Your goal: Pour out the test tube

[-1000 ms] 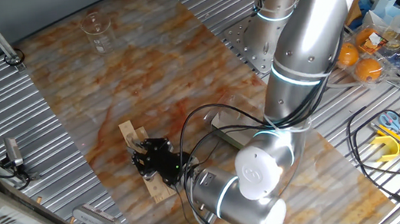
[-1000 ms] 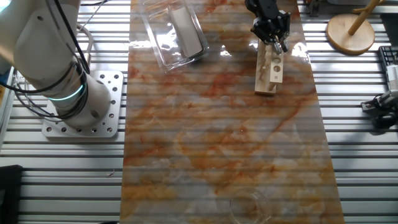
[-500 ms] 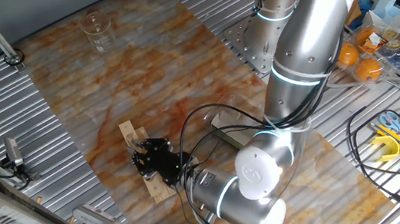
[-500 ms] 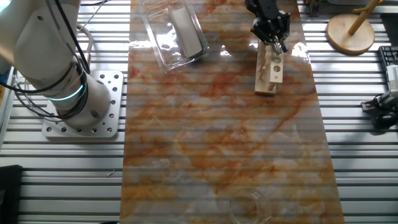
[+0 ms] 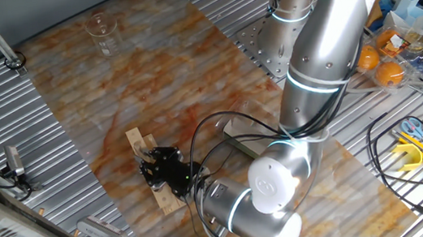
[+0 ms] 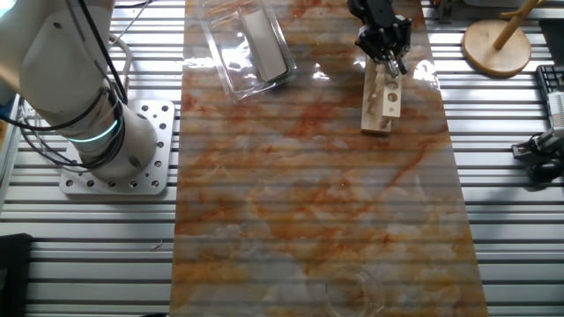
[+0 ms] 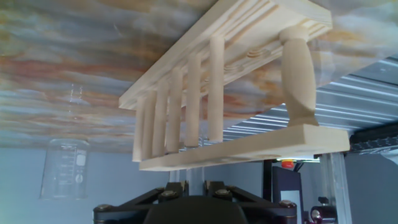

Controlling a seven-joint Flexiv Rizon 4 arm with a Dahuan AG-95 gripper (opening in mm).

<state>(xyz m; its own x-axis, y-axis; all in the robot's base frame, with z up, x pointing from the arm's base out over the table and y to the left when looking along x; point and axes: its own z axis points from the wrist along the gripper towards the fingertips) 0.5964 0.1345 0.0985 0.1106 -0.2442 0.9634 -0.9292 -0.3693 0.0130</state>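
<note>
A wooden test tube rack (image 5: pixel 137 141) lies on the marbled mat, and it also shows in the other fixed view (image 6: pixel 382 104) and the hand view (image 7: pixel 236 87). My gripper (image 5: pixel 159 165) stands over the rack's end nearest the arm, also seen in the other fixed view (image 6: pixel 382 40). In the hand view my gripper (image 7: pixel 189 183) has its jaws closed against a clear test tube (image 7: pixel 193 175) that stands in the rack. A glass beaker (image 5: pixel 102 30) stands at the far end of the mat, also visible in the other fixed view (image 6: pixel 352 291) and the hand view (image 7: pixel 64 168).
A clear plastic box (image 6: pixel 247 48) lies beside the rack near the arm's base (image 6: pixel 115 150). A wooden stand (image 6: pixel 498 44) sits off the mat. Oranges (image 5: pixel 390 72) and clutter lie behind the arm. Cables (image 5: pixel 207 148) loop near the gripper.
</note>
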